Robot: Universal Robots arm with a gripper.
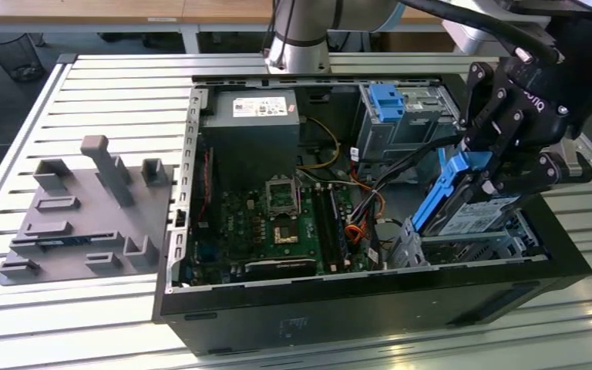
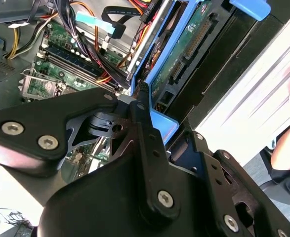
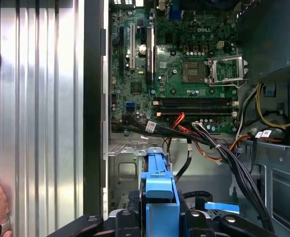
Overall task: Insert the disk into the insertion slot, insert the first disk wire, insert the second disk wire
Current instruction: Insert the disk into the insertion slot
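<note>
Black pincer [image 1: 510, 171], silver screws [image 2: 165, 198]

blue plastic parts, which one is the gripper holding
The blue carrier frame round the disk, tilted steeply in the gripper; the smaller blue bracket sits untouched on the taller grey cage.

Bright, even light. Exterior view: slatted table [image 1: 409, 347] glares near 6 o'clock, case interior [image 1: 265, 166] shadowed at centre, black gripper [image 1: 484, 171] near-silhouette at 2 o'clock, label on the disk [image 1: 473, 220] catches light. Second wrist view: table blown out white. First wrist view: motherboard [image 3: 184, 64] evenly lit, slats streaky.
</note>
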